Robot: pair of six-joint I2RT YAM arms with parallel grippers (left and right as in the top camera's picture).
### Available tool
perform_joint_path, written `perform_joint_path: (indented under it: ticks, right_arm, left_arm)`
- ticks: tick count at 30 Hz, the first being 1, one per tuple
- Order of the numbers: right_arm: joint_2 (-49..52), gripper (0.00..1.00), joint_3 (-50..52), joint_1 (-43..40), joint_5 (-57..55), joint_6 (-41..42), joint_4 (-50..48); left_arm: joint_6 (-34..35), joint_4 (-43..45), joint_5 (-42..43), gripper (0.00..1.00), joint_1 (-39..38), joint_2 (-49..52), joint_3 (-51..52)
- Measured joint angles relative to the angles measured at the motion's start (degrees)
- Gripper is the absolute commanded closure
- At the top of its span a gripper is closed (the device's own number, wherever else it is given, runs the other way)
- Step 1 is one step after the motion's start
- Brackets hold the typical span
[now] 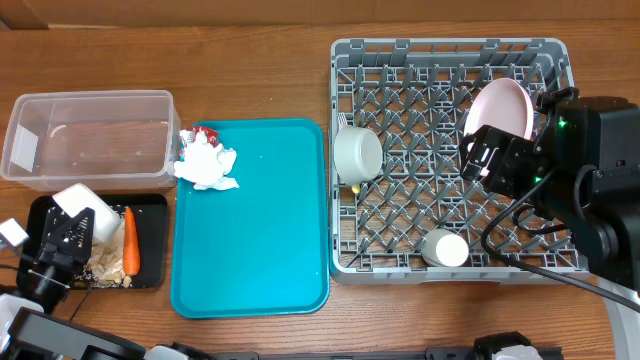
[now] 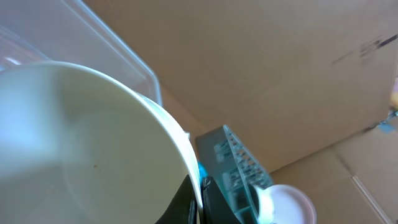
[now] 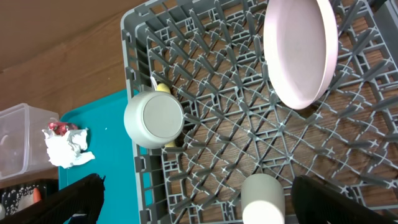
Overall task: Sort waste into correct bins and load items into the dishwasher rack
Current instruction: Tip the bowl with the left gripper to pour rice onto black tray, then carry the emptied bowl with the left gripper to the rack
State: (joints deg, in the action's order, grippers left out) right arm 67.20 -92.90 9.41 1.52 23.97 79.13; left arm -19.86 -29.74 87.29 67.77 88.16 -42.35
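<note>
My left gripper (image 1: 72, 232) is shut on the rim of a pale bowl (image 1: 80, 203) and holds it tilted over the black tray (image 1: 152, 205). The rim pinch shows in the left wrist view (image 2: 198, 200), where the bowl (image 2: 81, 143) fills the left. An orange carrot (image 1: 129, 255) and beige food bits (image 1: 104, 266) lie in the black tray. The clear tub (image 1: 90, 100) stands behind it. A napkin (image 1: 207, 166) and red wrapper (image 1: 206, 133) lie on the teal tray. My right gripper (image 1: 485, 160) is open over the rack (image 1: 450, 45). The fork shows at the rack's left edge, by the white bowl.
In the rack (image 3: 134, 37) stand a pink plate (image 3: 301, 50), an upturned bowl (image 3: 153, 119) over a yellow spoon (image 3: 163, 89), and a cup (image 3: 262, 199). The teal tray (image 1: 250, 230) lies between rack and bins. The open right gripper (image 3: 199, 205) hangs above the rack floor.
</note>
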Motion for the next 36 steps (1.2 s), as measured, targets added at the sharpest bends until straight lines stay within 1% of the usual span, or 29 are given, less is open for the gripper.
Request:
perform_joint_path:
  ticks: [3, 7, 16, 19, 22, 24, 26, 28, 31, 33, 36]
  right_arm:
    - [0.00, 0.00, 0.00, -0.02, -0.02, -0.04, 0.02]
    - [0.00, 0.00, 0.00, 0.00, 0.00, -0.04, 0.04]
    - [0.00, 0.00, 0.00, 0.00, -0.02, 0.00, 0.22]
    - [0.00, 0.00, 0.00, 0.00, -0.02, 0.00, 0.24]
    - [0.00, 0.00, 0.00, 0.00, 0.00, -0.02, 0.24]
    - [0.00, 0.00, 0.00, 0.00, 0.00, 0.00, 0.26]
    - [0.00, 0.00, 0.00, 0.00, -0.02, -0.02, 0.20]
    - [0.00, 0.00, 0.00, 0.00, 0.00, -0.04, 0.22]
    - [0.00, 0.00, 0.00, 0.00, -0.02, -0.04, 0.22]
    - [0.00, 0.00, 0.00, 0.00, -0.02, -0.07, 0.22]
    - [0.00, 0.00, 0.00, 0.00, -0.02, 0.00, 0.17]
  left_arm:
    - [-0.09, 0.02, -2.91, 0.96, -1.16, 0.02, 0.00]
    - [-0.02, 0.20, -0.66, 0.96, -2.21, 0.04, 0.00]
    - [1.09, -0.09, 1.09, 0.96, -2.62, 0.04, 0.00]
    - [2.36, -0.28, 1.27, 0.96, -3.52, -0.20, 0.00]
    - [3.30, -0.44, 1.27, 0.96, -6.03, -2.95, 0.00]
    - [3.67, -0.42, 1.27, 0.96, -9.38, -7.04, 0.00]
    - [3.93, -0.26, 1.40, 0.96, -14.43, -12.57, -0.09]
    - [4.98, 0.76, 1.18, 0.96, -20.90, -18.27, -0.76]
    - [8.37, 4.87, -1.40, 0.96, -31.30, -24.65, -2.19]
    - [11.17, 7.43, -2.95, 0.96, -37.73, -26.95, -2.60]
    - [16.09, 11.65, -4.96, 0.96, -48.11, -27.34, -2.69]
